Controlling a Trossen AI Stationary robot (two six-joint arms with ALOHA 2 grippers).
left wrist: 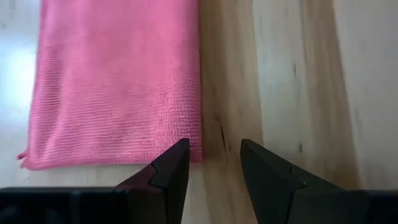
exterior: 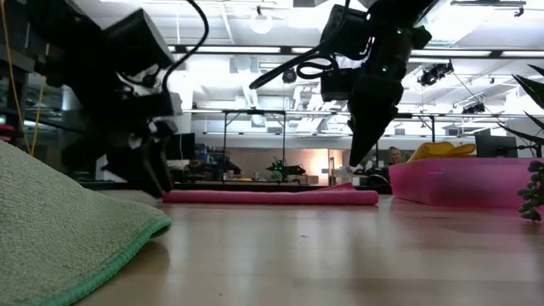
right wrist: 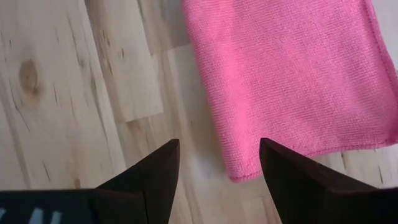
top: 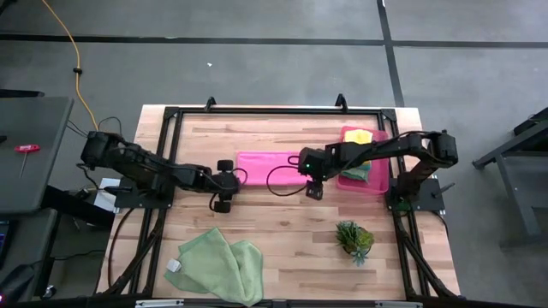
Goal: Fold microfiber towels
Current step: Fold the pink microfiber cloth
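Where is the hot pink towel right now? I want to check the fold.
In the high view the hot pink towel lies flat mid-table, between the left gripper and right gripper, beside the pink tray.

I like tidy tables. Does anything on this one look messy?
Yes: the pale green towels at the table's front edge lie rumpled in a loose heap, unfolded. The pink towel lies flat and neat between the open left gripper and right gripper.

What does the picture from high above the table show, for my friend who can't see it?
A flat hot pink fuzzy towel lies mid-table between the open left tool and the open right tool. A crumpled pale green cloth lies at the near edge.
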